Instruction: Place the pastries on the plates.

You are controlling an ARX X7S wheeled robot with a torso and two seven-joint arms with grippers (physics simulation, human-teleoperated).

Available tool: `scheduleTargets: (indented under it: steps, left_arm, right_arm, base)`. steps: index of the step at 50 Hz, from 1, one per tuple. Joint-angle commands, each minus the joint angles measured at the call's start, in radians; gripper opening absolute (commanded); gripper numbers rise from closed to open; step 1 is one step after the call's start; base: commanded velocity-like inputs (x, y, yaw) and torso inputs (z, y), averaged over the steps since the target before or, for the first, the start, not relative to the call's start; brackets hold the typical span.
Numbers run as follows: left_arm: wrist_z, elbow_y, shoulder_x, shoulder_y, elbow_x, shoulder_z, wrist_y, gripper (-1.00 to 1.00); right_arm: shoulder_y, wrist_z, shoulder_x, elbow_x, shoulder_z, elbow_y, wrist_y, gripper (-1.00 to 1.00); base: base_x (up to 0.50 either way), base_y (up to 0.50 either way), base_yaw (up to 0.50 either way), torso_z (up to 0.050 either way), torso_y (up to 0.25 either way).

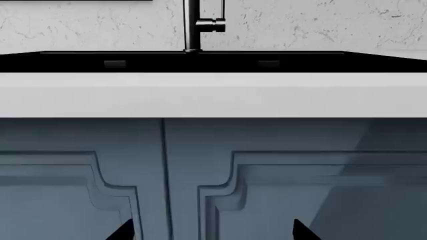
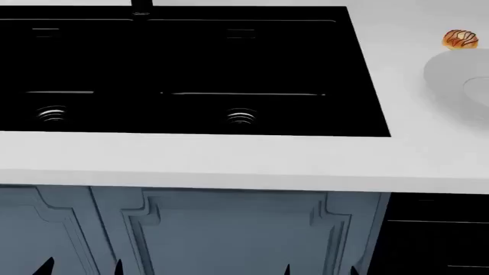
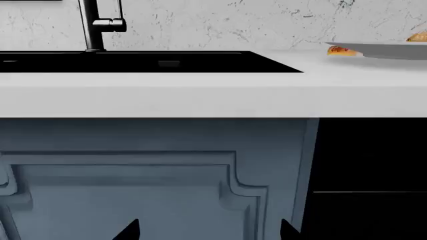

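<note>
The golden bun with dark stripes (image 2: 460, 39) lies on the white counter at the far right, just behind the pale grey-white plate (image 2: 450, 77), which the frame edge cuts off. In the right wrist view the plate's rim (image 3: 380, 50) shows edge-on with the bun (image 3: 341, 50) at its left end. A small orange-brown bit (image 3: 419, 36) shows past the plate; I cannot tell what it is. The blue plate is out of view. My left gripper (image 2: 82, 267) (image 1: 211, 232) and right gripper (image 2: 321, 269) (image 3: 208, 231) are open and empty, low in front of the cabinet doors.
A black double sink (image 2: 191, 69) fills the counter's left and middle, with a dark faucet (image 1: 193, 25) behind it. The white counter's front edge (image 2: 229, 172) overhangs grey-blue cabinet doors (image 2: 229, 235). A black drawer front (image 2: 436, 235) is at the lower right.
</note>
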Motion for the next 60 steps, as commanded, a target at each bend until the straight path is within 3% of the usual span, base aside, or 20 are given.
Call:
scheduleTargets:
  steps: [1,12,27,60]
  left_arm:
    - [-0.028,0.009,-0.025,0.002,-0.025,0.028,-0.007,1.0]
    - [-0.061,0.065,-0.046,0.083,-0.034,0.079,0.02,1.0]
    - [-0.091,0.049,-0.076,0.066,-0.032,0.115,0.023,1.0]
    - [-0.135,0.057,-0.114,0.043,-0.084,0.142,-0.039,1.0]
  right_arm:
    - [-0.004,0.026,0.021,0.021,-0.026,-0.019,0.015,1.0]
    - [-0.03,0.072,0.055,0.031,-0.052,-0.028,0.012,1.0]
    - [-0.035,0.108,0.076,0.043,-0.074,-0.008,0.013,1.0]
    - [-0.059,0.16,0.116,0.068,-0.111,-0.022,0.021,1.0]
  base:
    - [0.0,0.0,0.0,0.0,0.0]
    - [0.0,0.0,0.0,0.0,0.0]
    - [0.0,0.0,0.0,0.0,0.0]
    - [0.0,0.0,0.0,0.05,0.0]
